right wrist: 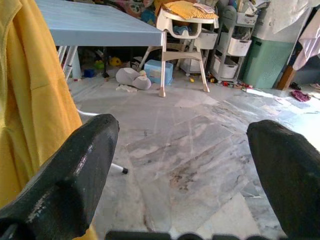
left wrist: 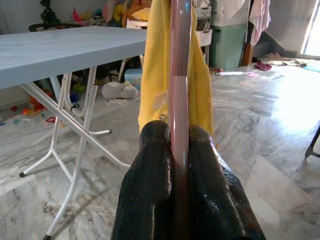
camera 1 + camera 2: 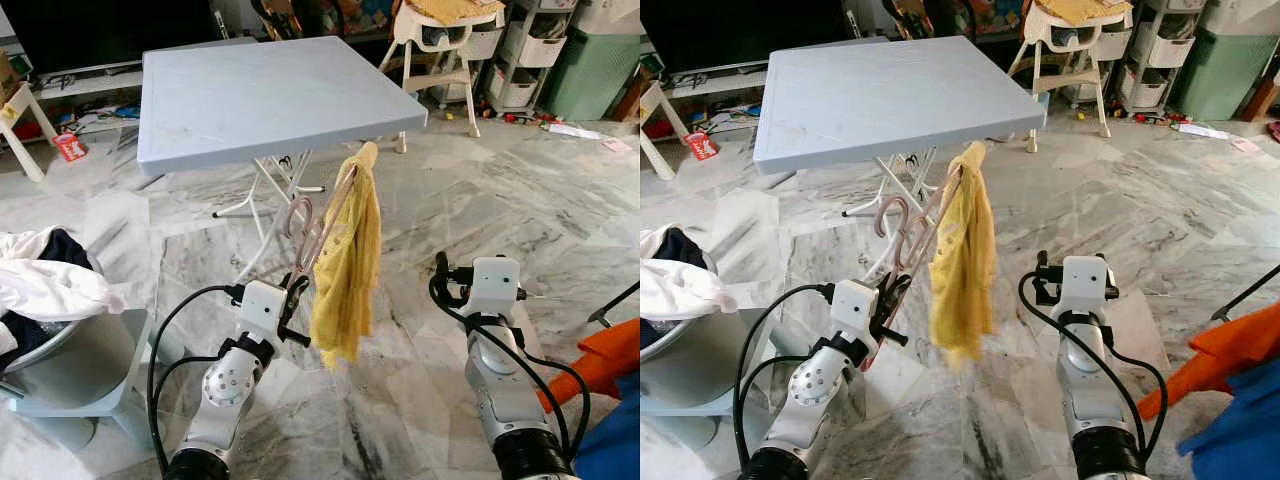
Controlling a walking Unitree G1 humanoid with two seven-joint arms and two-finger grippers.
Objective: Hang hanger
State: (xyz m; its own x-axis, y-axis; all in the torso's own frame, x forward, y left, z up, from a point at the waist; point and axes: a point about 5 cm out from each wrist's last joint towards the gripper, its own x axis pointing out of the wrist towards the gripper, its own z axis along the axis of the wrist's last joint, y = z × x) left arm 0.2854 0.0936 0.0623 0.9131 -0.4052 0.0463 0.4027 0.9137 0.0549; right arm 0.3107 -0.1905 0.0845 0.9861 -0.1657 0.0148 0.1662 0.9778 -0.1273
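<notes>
My left gripper point(image 3: 292, 300) is clamped on the pink hanger point(image 3: 318, 232), fingers pinched tight on its lower bar; in the left wrist view the bar runs straight up out of the two black pads point(image 2: 155, 185). A yellow shirt point(image 3: 348, 262) is draped on the hanger and hangs down on the side toward my right arm.

The hanger's long axis tilts up and away from me, from the grip at its low end to its high end near the front edge of the grey folding table point(image 3: 250, 95). The hook point(image 3: 297, 212) curls off the side of the frame that faces my left. So the hook lies above and ahead of my left gripper, well clear of the fingers — the end I need is free.

My right gripper point(image 3: 448, 282) is spread wide and holds nothing. It sits just beside the shirt on the right, at about the height of the left gripper, and the right wrist view shows the yellow cloth close by one finger point(image 1: 75, 170).

I can see no rail or rod to hang on — my guess is that I must find one first, then lead with the hook. The left arm carries the load, so the move is its job.
</notes>
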